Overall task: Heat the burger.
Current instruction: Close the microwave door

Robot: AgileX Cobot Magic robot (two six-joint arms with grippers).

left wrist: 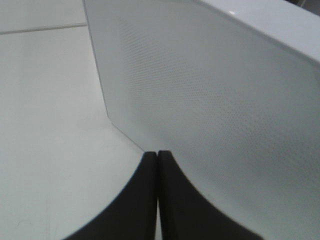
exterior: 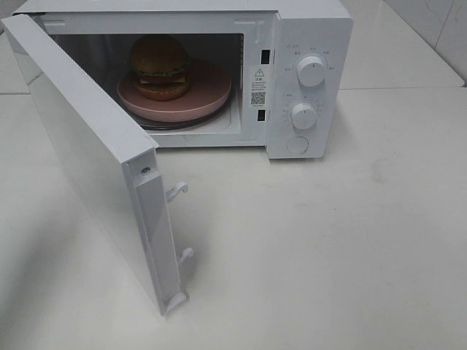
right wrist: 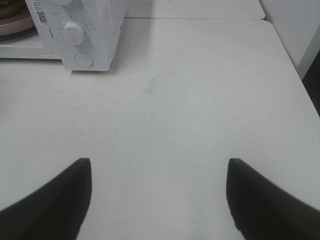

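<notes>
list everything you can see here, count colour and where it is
microwave: one, white, at the back of the table
door: one, white, swung open toward the front left
burger: one, golden-brown bun with green, red and dark layers, on the plate inside the microwave
plate: one, pink, inside the microwave
knobs: two, white, stacked on the control panel
button: one, white, round, below the knobs
table: one, white
left claw: one, black, shut, close by the door's dotted panel
right claw: one, black, open, over bare table
</notes>
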